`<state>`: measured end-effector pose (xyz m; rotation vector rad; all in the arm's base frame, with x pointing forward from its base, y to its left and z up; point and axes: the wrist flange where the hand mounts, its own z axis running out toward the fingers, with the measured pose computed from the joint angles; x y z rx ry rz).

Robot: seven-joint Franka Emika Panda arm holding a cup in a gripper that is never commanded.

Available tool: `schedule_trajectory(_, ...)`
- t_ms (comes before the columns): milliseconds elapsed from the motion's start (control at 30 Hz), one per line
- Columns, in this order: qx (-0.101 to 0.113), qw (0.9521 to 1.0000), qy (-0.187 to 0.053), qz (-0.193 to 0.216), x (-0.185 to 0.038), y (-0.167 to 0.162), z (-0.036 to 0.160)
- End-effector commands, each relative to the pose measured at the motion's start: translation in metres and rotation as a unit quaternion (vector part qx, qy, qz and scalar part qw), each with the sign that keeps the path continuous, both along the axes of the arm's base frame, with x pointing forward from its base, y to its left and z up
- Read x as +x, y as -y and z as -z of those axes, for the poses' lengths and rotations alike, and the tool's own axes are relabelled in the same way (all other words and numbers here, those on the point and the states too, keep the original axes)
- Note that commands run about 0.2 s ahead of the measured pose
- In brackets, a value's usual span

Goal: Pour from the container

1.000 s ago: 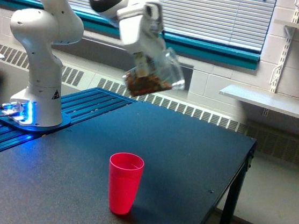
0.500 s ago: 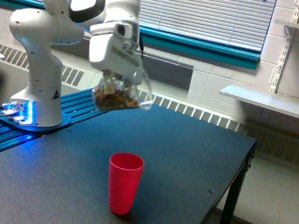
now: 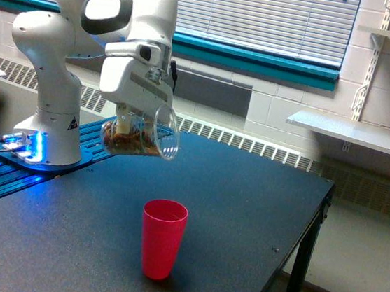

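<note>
The container (image 3: 142,134), a clear cup with brown nut-like bits in its lower side, hangs tilted almost on its side with its mouth toward the exterior view's right. My gripper (image 3: 134,114) is shut on it from above. A red cup (image 3: 162,238) stands upright on the dark table (image 3: 243,215), below the container and a little to the exterior view's right of its mouth. A clear gap of air separates the container from the red cup. The bits stay inside the container.
The arm's white base (image 3: 44,136) stands on a blue slatted platform (image 3: 8,174) at the exterior view's left. The table's edge (image 3: 318,209) drops off at the right. A wall shelf (image 3: 351,132) sits at the back right.
The gripper and container have moved toward the exterior view's left, at about the same height. The container has tipped further onto its side. The red cup has not moved.
</note>
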<state>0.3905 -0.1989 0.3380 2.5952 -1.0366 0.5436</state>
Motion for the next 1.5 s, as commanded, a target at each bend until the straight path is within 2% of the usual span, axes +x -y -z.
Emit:
schedule_trajectory(33, -0.004, 0.9995, -0.004, 0.032, 0.003, 0.003, 0.006)
schedule_trajectory(367, -0.016, 0.9985, -0.040, 0.033, 0.006, 0.002, 0.018)
schedule_trajectory(933, -0.042, 0.9953, -0.077, 0.041, 0.017, 0.000, 0.027)
schedule_trajectory(1500, -0.065, 0.9908, -0.115, 0.031, 0.027, -0.006, 0.035)
